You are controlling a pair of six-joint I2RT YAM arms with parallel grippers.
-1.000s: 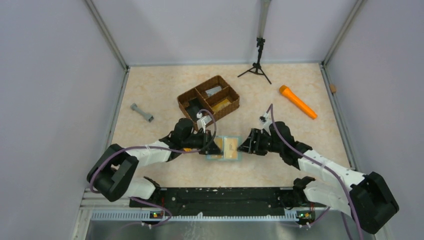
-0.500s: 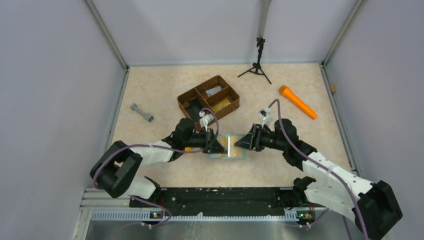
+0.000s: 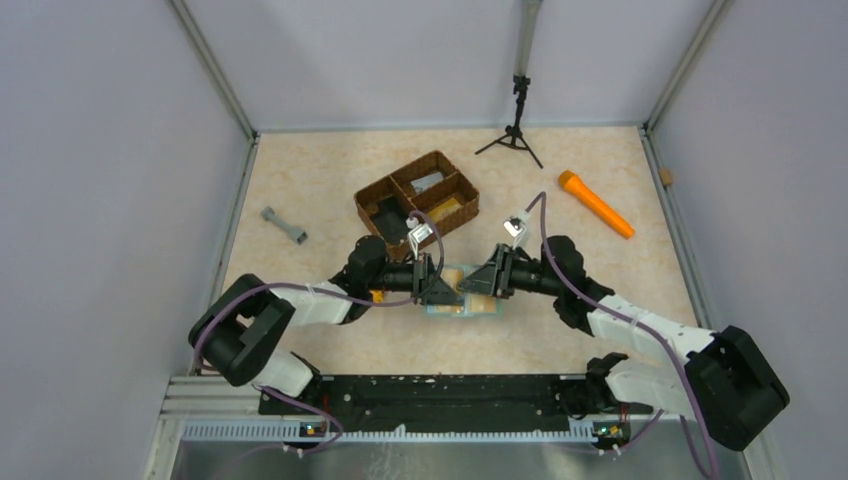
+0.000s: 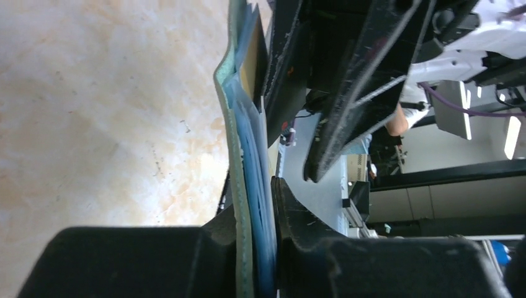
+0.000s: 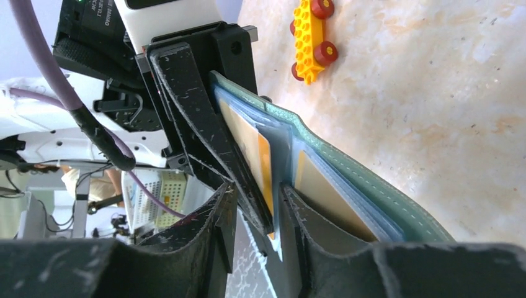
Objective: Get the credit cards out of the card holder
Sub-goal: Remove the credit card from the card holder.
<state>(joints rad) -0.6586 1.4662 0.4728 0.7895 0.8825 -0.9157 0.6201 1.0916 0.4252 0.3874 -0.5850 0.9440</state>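
The table (image 3: 300, 180) carries a brown three-part basket (image 3: 372, 205) toward its centre rear. Just in front of the basket, both arms meet at the card holder (image 3: 470, 304). It is held open above mid-table, pockets facing up and green cover toward the tabletop. Its long axis runs left to right, from one gripper to the other. It is lifted clear of the surface.

The left gripper (image 4: 254, 211) is clamped on the holder's left edge. The right gripper (image 5: 257, 217) has its jaws part-way apart, astride a pocket leaf and the edge of an orange card (image 5: 248, 146); whether they pinch it cannot be told. A tan card (image 5: 322, 192) sits in the next pocket.

Assessment: extraction is under way, with at least two cards left inside. A pale grey piece (image 3: 428, 182) in the basket's rear compartment may be a card already removed.
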